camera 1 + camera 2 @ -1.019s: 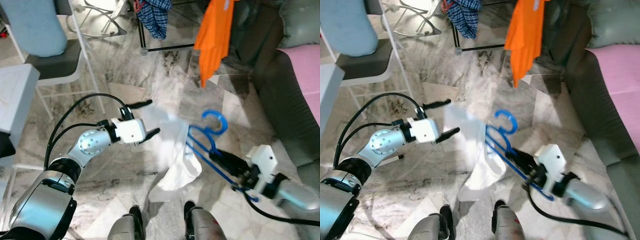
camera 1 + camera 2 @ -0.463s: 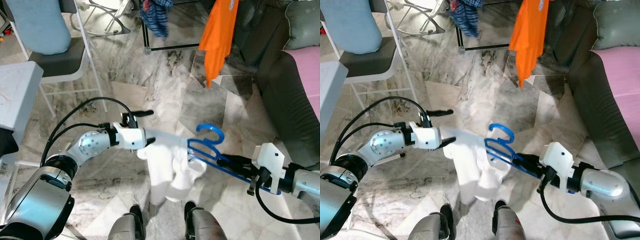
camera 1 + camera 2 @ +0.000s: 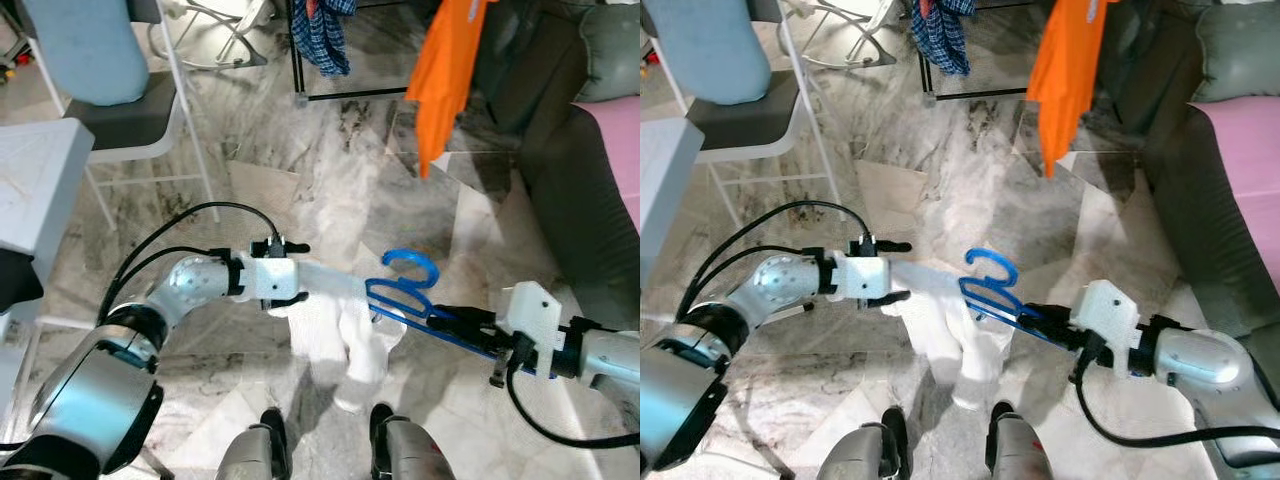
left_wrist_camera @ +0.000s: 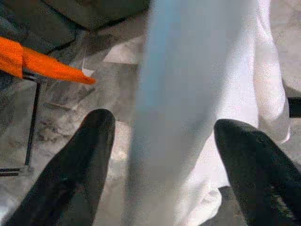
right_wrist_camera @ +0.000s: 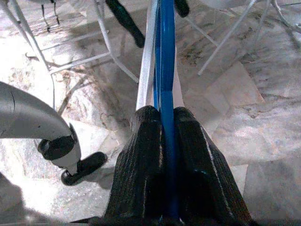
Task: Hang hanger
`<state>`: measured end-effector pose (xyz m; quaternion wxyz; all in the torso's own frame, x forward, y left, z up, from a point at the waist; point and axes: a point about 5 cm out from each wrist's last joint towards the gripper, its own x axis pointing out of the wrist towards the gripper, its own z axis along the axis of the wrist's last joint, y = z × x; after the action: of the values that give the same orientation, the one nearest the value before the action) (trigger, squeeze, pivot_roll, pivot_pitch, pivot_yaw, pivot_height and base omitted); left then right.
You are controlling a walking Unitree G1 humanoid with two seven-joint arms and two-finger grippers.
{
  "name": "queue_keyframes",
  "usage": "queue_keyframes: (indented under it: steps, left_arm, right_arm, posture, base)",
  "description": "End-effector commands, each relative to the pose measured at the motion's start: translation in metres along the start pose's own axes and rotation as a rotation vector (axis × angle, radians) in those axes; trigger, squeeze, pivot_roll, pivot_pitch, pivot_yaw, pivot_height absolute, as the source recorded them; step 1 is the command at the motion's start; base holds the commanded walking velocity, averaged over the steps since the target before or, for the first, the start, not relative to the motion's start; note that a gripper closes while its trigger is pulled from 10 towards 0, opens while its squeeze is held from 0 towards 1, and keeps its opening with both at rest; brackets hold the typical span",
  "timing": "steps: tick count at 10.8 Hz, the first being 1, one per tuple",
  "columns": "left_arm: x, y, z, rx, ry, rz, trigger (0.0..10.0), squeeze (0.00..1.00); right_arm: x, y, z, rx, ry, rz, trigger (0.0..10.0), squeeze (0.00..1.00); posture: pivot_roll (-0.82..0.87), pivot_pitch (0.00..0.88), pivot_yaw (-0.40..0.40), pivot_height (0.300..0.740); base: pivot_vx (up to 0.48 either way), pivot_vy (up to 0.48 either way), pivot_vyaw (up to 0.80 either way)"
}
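A blue hanger (image 3: 408, 283) lies nearly level over the marble floor, and my right gripper (image 3: 447, 318) is shut on its upper arm; the right wrist view shows the blue bar (image 5: 165, 94) pinched between both pads. A white garment (image 3: 352, 338) hangs from the hanger's left end and droops toward the floor. One strip of it stretches left to my left gripper (image 3: 292, 273). In the left wrist view the cloth (image 4: 197, 103) runs between the two black fingers (image 4: 89, 160), which stand apart on either side of it.
An orange shirt (image 3: 448, 70) and a plaid garment (image 3: 322, 30) hang on a black rack (image 3: 340, 95) ahead. A white chair with a blue cushion (image 3: 90, 50) and a white table (image 3: 30, 180) stand at left. A grey sofa with a pink cover (image 3: 590, 150) is at right.
The left gripper's fingers have drawn closer together around the white cloth. The garment is now stretched between gripper and hanger, and the hanger has tipped flatter. The camera shifted slightly.
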<state>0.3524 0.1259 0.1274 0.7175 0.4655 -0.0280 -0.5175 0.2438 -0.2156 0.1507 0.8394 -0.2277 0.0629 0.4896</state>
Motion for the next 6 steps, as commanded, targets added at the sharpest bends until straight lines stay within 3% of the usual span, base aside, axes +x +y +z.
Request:
queue_keyframes:
  steps: [1, 6]
  left_arm:
    - [-0.002, 0.0032, -0.002, -0.027, 0.014, -0.003, 0.0, 0.0]
    - [0.0011, -0.0029, 0.0025, -0.073, -0.026, -0.139, 0.0, 0.0]
  right_arm:
    - [0.0036, 0.0029, 0.0077, -0.048, -0.031, 0.04, 10.0, 0.0]
    - [0.009, 0.0022, 0.0036, -0.087, -0.003, 0.073, 10.0, 0.0]
  posture:
    - [-0.3, 0.255, 0.104, 0.74]
    - [-0.31, 0.256, 0.108, 0.74]
  base:
    - [0.0, 0.0, 0.0]
    - [0.0, 0.0, 0.0]
